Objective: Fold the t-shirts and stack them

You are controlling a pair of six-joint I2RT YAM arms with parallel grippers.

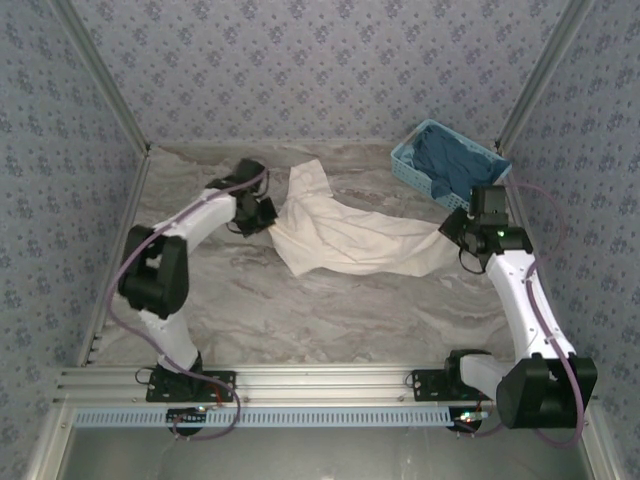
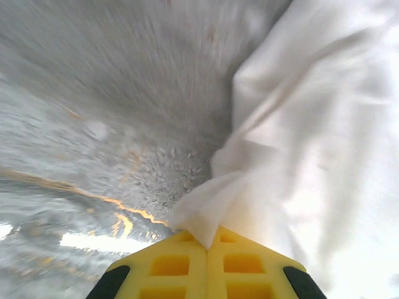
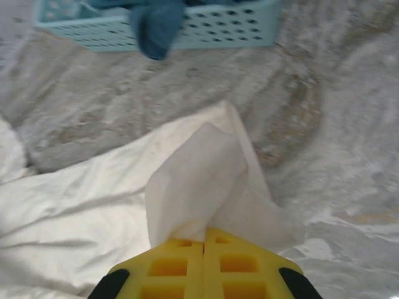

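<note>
Jaws first: the left jaws are pinched together on a corner of the t-shirt point(image 2: 312, 124). In the left wrist view, the two yellow fingers point(image 2: 168, 265) meet with a tongue of cream cloth squeezed up between them. The marbled counter point(image 2: 124, 124) behind is smeared with blur, so there's no fine detail to report there.

Over on the right, same story! The right jaws are clamped on the t-shirt point(image 3: 93, 205) too, the yellow fingers point(image 3: 240, 265) pressed flat together, and a folded flap of fabric stands up out of them. The rest of the cloth lies wrinkled to the left of it on the counter point(image 3: 324, 124).

From above, the left arm point(image 1: 205, 215) reaches in from the left and the right arm point(image 1: 515, 285) from the right. The t-shirt point(image 1: 350, 240) is strung out between them across the middle of the counter point(image 1: 300, 310), one end at each set of jaws. It lies rumpled and unfolded, and a loose flap points toward the back wall near the left arm.

At the far right corner sits a light-blue lattice basket point(image 1: 410, 160), just behind the right arm's wrist, apart from the shirt. Dark blue cloth point(image 1: 455, 165) is bundled inside it. In the right wrist view, a piece of that blue cloth point(image 3: 156, 28) hangs over the front wall of the basket point(image 3: 237, 28).
</note>
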